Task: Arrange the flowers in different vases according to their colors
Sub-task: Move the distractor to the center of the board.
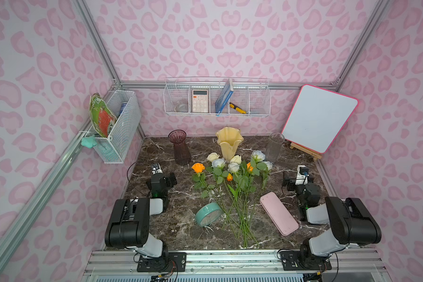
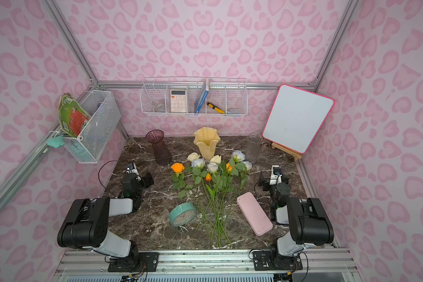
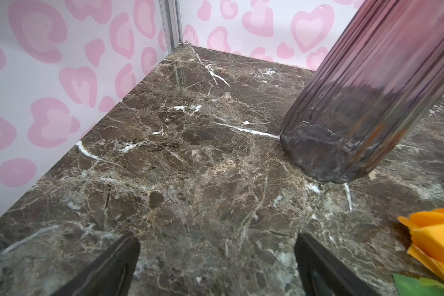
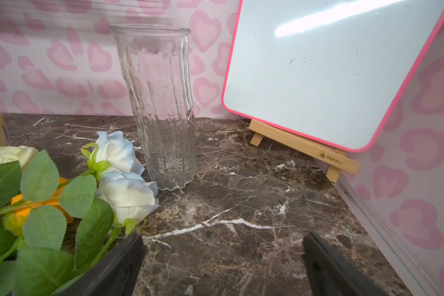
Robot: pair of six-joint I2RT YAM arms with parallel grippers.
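The flowers (image 1: 232, 180) lie in a loose fan mid-table, stems toward the front: orange roses (image 1: 198, 168), cream-yellow roses (image 1: 213, 157), bluish white roses (image 1: 258, 155) and a small orange bud (image 1: 229, 177). Behind them stand the vases: dark purple (image 1: 178, 146), cream-yellow (image 1: 229, 142) and clear glass (image 1: 274, 147), all without flowers. My left gripper (image 3: 217, 256) hangs open over bare marble, the purple vase (image 3: 356, 115) and an orange rose (image 3: 436, 243) off to one side. My right gripper (image 4: 223, 256) is open too, facing the clear vase (image 4: 159, 107), with two bluish white roses (image 4: 128, 194) beside one finger.
A teal alarm clock (image 1: 208, 214) and a pink case (image 1: 279, 213) lie either side of the stems. A whiteboard on a wooden easel (image 1: 319, 117) leans at the back right. White wire baskets (image 1: 216, 97) hang on the back and left walls.
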